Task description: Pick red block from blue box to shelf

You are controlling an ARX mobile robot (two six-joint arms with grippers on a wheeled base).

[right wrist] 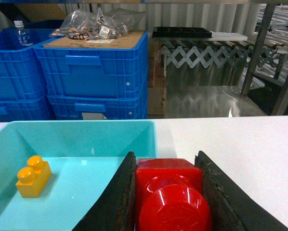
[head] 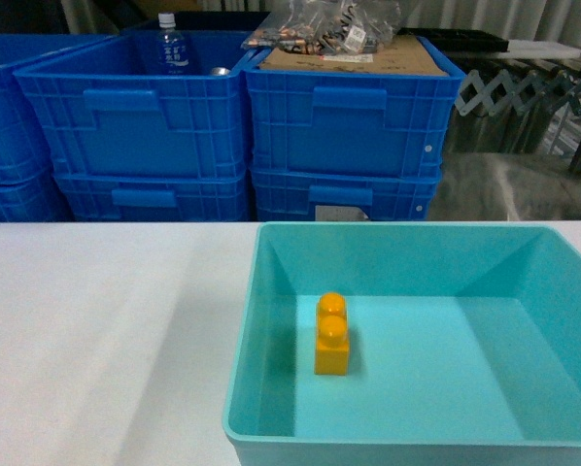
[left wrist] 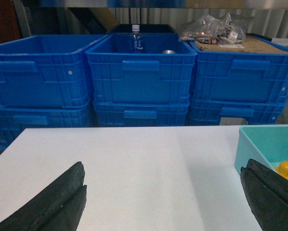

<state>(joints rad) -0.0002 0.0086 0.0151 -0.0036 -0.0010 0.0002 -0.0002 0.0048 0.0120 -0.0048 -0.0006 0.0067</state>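
Right pincer (right wrist: 170,192) grips the red block (right wrist: 170,192) above the blue box (right wrist: 86,132); left pincer (left wrist: 163,192) gapes wide.

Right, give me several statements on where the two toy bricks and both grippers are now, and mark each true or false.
1. The small red plastic brick sits clamped between the right gripper's fingers. True.
2. The yellow two-stud brick lies on the white table. False: it stands inside the shallow turquoise plastic bin.
3. The left gripper holds a brick. False: it is open and holds nothing, over the white table.
4. A clear water bottle stands in a dark blue ribbed crate. True.
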